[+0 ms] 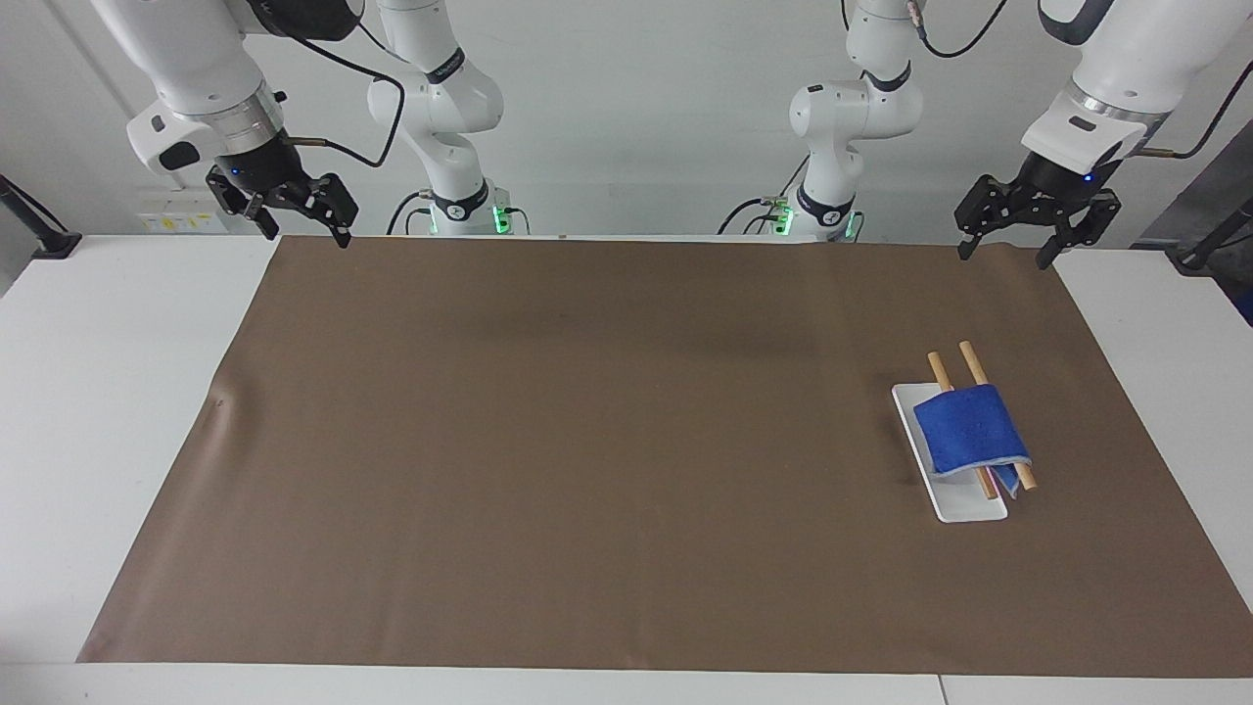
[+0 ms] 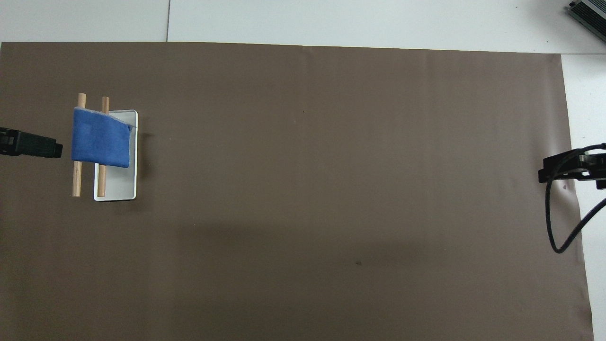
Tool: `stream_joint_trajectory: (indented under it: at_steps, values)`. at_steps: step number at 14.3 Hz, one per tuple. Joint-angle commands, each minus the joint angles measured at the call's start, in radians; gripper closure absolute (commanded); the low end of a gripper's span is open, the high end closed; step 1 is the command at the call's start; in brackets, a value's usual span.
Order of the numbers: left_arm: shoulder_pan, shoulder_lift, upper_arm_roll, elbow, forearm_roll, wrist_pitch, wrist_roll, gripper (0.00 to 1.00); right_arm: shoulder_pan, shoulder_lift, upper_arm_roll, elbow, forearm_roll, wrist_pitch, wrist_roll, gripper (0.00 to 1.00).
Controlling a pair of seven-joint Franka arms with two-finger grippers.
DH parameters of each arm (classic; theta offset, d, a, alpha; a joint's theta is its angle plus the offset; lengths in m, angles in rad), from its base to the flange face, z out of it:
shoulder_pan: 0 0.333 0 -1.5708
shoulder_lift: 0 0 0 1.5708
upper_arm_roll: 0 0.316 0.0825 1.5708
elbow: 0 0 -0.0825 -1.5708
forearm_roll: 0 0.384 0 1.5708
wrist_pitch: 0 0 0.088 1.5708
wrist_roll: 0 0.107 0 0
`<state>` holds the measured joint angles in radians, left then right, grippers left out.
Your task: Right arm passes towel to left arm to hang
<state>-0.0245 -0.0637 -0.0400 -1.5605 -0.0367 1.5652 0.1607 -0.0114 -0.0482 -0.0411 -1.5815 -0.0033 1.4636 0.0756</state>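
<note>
- We find the towel (image 1: 969, 429) draped over two wooden rods (image 1: 979, 372) on one white tray (image 1: 964, 509), below the left gripper (image 1: 1005, 251), which hangs open and empty.
- We judge the towel light, soft and limp; a pinch at its free stitched edge suits best.
- The right gripper (image 1: 294, 227), open, waits well apart.
- Count: one towel, two rods, one tray, one brown mat (image 1: 587, 441).

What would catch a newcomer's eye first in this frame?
The blue towel stands out, draped over two wooden rods on a white stand toward the left arm's end of the brown mat. Both grippers hang open and empty over the mat's opposite ends: the left gripper and the right gripper.
</note>
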Motion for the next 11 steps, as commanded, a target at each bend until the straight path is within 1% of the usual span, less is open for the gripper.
stream_joint_trajectory:
  at_steps: [1,3,4,11]
  values:
    - [-0.046,-0.015,0.035,0.004,0.018,-0.03,0.019,0.0,-0.004,-0.024,0.004,-0.032,0.026,0.035,-0.01,0.0]
    - [-0.087,-0.016,0.081,0.004,0.02,-0.046,0.017,0.0,-0.004,-0.024,0.004,-0.031,0.026,0.035,-0.008,0.0]
    - [-0.092,-0.016,0.086,0.004,0.02,-0.06,0.016,0.0,-0.004,-0.024,0.004,-0.029,0.026,0.037,-0.008,0.0]
    - [-0.077,-0.022,0.084,-0.016,0.021,-0.085,0.016,0.0,-0.008,-0.024,0.003,-0.029,0.026,0.024,-0.017,0.0]
